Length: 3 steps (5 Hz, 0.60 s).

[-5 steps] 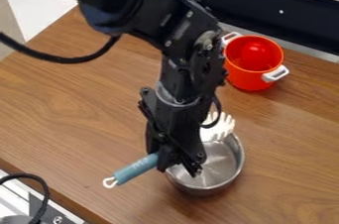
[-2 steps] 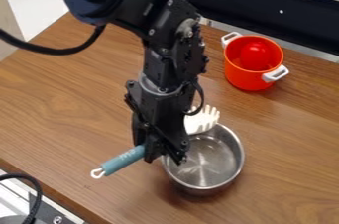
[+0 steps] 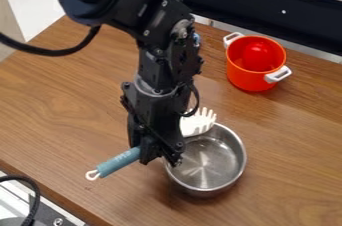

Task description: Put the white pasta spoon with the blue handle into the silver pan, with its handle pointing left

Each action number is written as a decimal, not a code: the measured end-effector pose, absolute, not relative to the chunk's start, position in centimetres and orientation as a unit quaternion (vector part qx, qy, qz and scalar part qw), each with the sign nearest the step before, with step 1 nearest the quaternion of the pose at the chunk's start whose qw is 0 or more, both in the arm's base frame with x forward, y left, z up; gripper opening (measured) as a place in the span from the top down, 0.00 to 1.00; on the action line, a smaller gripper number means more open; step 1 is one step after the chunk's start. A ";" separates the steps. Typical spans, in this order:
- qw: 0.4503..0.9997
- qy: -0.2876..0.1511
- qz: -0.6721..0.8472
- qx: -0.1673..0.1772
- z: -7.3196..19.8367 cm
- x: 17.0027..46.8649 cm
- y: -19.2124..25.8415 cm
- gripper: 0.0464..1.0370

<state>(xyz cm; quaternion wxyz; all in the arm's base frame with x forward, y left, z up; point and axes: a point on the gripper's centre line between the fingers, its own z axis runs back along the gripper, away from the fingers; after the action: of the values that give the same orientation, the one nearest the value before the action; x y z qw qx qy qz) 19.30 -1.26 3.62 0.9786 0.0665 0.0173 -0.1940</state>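
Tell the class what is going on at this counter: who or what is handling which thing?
A black robot arm has a utensil in its claw, gripped by the blue-grey handle. The utensil's white pronged head is at the far left edge of a metal bowl; whether they touch, I cannot tell. The bowl stands on the wooden counter, and an orange pot with white handles stands farther back.

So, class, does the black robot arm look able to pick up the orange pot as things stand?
Probably not straight away: its pincer is closed on the teal-handled pasta server. Were that released, the orange pot, upright and uncovered, looks open to grasping.
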 end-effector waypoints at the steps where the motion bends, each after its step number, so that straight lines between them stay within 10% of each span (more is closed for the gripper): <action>1: 0.979 0.021 -0.190 0.064 3.6 19.2 -1.3 0.55; 3: 0.981 0.027 -0.182 0.056 4.0 18.9 -1.4 0.05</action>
<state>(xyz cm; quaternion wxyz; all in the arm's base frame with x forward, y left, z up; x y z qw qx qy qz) 18.94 -1.35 3.97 0.9814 0.0561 0.0266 -0.1819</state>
